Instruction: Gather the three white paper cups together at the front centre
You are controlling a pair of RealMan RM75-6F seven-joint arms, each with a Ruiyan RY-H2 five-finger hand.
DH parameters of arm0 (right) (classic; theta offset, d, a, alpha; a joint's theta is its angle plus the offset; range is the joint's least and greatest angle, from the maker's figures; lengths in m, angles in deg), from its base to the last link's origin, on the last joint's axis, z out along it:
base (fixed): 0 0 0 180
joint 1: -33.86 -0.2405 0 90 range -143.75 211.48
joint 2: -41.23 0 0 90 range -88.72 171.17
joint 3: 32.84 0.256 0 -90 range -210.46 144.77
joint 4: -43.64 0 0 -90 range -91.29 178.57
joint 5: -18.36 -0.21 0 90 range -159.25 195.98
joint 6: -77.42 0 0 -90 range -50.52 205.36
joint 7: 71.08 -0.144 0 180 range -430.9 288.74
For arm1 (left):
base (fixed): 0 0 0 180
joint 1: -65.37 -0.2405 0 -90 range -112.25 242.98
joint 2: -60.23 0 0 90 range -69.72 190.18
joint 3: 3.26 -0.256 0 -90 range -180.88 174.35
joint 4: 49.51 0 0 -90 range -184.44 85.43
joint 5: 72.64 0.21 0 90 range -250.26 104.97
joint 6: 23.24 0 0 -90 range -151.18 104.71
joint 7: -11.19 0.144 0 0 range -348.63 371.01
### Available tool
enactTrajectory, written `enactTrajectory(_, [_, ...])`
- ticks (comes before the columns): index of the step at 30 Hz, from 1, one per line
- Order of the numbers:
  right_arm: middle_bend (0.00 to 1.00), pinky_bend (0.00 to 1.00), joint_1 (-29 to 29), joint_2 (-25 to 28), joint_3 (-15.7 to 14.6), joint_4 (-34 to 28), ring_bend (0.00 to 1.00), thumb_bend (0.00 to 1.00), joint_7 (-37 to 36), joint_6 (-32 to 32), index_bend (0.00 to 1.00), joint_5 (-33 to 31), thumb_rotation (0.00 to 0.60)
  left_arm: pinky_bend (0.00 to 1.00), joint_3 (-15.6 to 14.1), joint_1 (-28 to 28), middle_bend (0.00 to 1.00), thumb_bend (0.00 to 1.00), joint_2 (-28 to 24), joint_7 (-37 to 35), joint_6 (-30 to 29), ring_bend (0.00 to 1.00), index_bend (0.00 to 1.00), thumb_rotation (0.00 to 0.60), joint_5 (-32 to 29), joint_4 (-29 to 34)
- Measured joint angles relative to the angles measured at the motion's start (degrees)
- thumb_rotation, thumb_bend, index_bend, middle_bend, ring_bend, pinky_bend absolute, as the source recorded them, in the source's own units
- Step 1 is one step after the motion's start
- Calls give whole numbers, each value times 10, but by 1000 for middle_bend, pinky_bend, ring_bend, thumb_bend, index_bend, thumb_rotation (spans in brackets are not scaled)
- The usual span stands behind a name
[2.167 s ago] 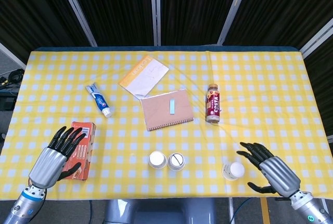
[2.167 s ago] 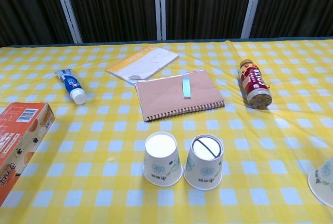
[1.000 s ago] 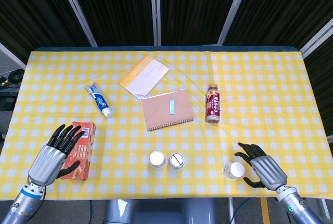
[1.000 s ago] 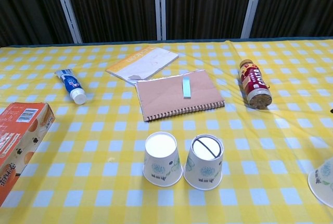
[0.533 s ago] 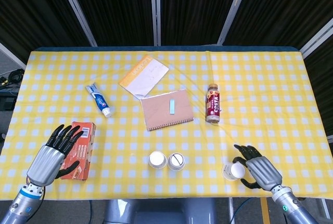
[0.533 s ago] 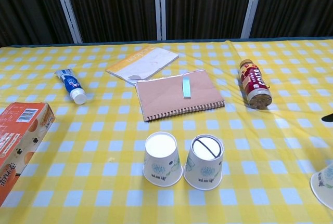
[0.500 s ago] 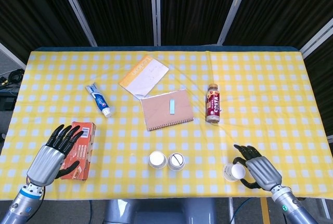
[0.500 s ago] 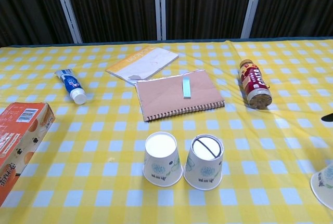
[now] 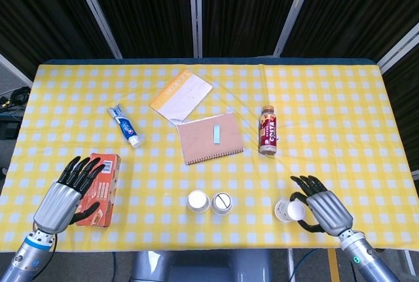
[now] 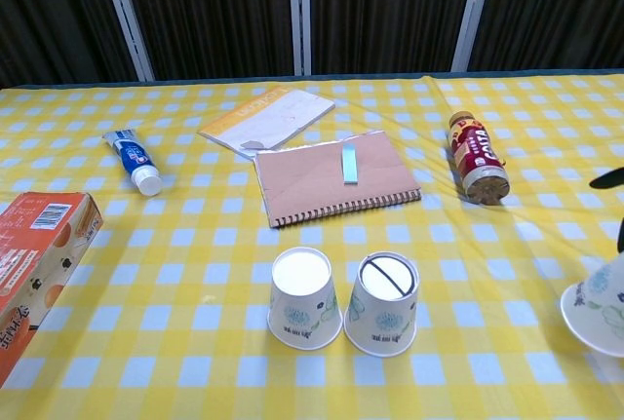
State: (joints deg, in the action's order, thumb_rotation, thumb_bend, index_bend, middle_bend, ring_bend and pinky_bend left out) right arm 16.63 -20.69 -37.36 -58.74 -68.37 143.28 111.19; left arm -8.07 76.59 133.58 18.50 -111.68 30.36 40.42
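Observation:
Two white paper cups [image 9: 198, 201] [image 9: 222, 203] stand upside down, side by side, at the front centre; in the chest view the left one [image 10: 305, 298] has a plain base and the right one [image 10: 382, 305] a dark line across its base. The third cup [image 9: 289, 209] is further right, tilted, with my right hand [image 9: 322, 211] wrapped around its right side. In the chest view this cup [image 10: 597, 308] shows at the right edge with dark fingertips [image 10: 609, 179] above it. My left hand [image 9: 64, 199] hovers with fingers spread and holds nothing.
An orange box [image 9: 105, 178] lies beside my left hand. Further back are a toothpaste tube [image 9: 124, 125], a yellow-edged notepad [image 9: 181, 95], a brown spiral notebook [image 9: 211, 137] and a bottle lying on its side [image 9: 268, 130]. The yellow checked table's front edge [image 9: 249, 247] runs just below the cups.
My right hand has closed in on the third cup from the right and taken hold of it; the cup has tipped and shifted slightly left. The left hand has barely moved.

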Motion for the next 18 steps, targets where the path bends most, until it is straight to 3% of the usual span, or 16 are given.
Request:
enactTrajectory(8, [69, 77, -32, 37, 54, -91, 0, 225, 5, 21, 480, 9, 600, 0, 5, -1, 0, 255, -2, -5, 1, 0, 0, 600, -3, 0])
enactTrajectory(18, [72, 82, -89, 29, 89, -156, 0, 225, 45, -32, 482, -16, 600, 0, 8, 0, 0, 257, -5, -10, 4, 0, 0, 600, -5, 1])
